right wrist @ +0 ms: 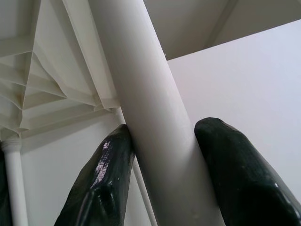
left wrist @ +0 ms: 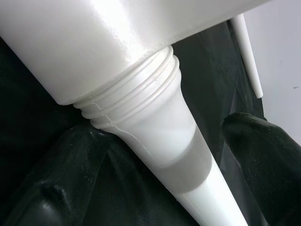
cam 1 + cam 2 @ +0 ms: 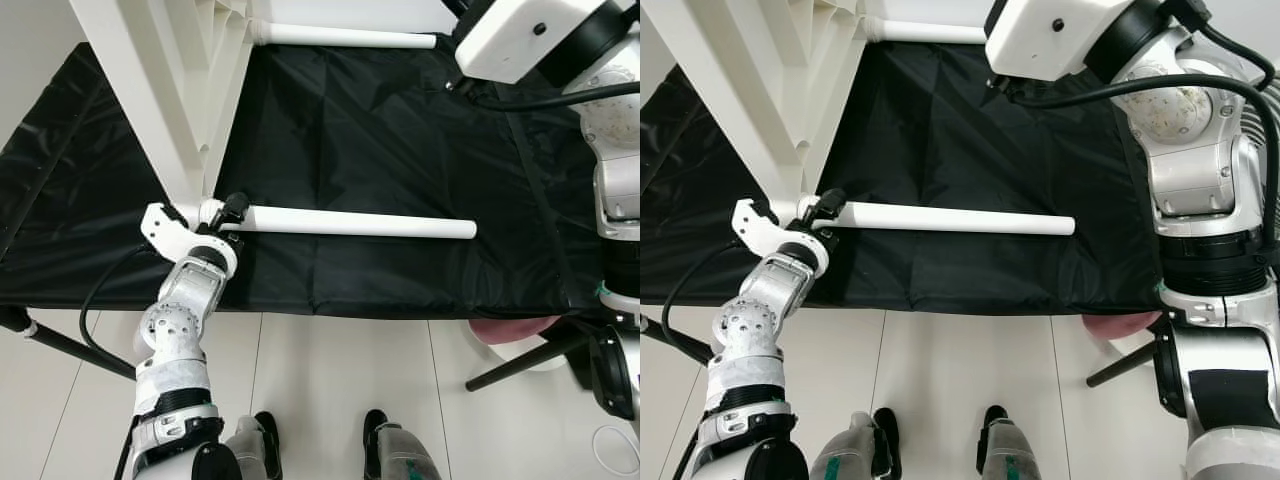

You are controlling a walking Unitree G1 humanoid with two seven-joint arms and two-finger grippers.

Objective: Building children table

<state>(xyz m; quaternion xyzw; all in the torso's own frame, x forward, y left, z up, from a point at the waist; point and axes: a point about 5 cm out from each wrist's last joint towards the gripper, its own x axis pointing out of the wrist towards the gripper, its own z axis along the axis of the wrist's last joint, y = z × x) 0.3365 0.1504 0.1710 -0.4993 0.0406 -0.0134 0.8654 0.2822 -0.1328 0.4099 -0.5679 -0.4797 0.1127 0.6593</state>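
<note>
From my station both head views come through bright and evenly lit, sharp, with no motion blur. The black cloth [image 3: 380, 140] swallows light and shows only faint sheen along its creases. The white tabletop [image 3: 160, 80] at upper left nearly blows out. On the left wrist view, glare washes the top of the frame and the table leg [image 2: 155, 136] carries a soft grey shadow band. The right wrist view is dimmer, softly focused up close.
</note>
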